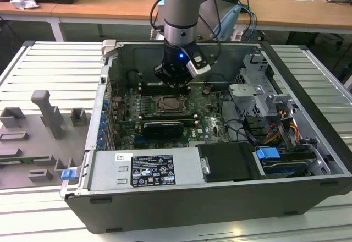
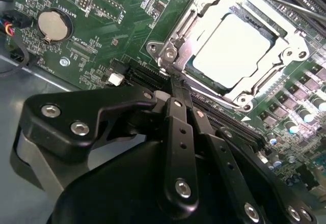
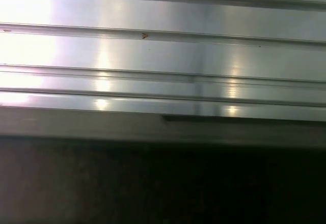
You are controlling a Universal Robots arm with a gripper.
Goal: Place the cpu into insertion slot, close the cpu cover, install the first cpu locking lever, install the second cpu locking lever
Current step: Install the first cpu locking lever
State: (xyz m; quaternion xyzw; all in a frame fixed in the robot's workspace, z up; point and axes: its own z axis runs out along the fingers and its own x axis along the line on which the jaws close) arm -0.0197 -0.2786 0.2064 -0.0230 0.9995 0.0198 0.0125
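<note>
Silvery-beige, the cpu (image 2: 230, 46) already sits in the insertion slot (image 2: 201, 76) under the lowered cpu cover (image 2: 285, 63), just ahead of the pincer (image 2: 175, 89), pressed together and empty, levers apparently unfinished.

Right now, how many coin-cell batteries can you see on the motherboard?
1: the coin-cell battery sits on the green motherboard beside the cpu cover; others may be hidden behind the gripper.
</note>
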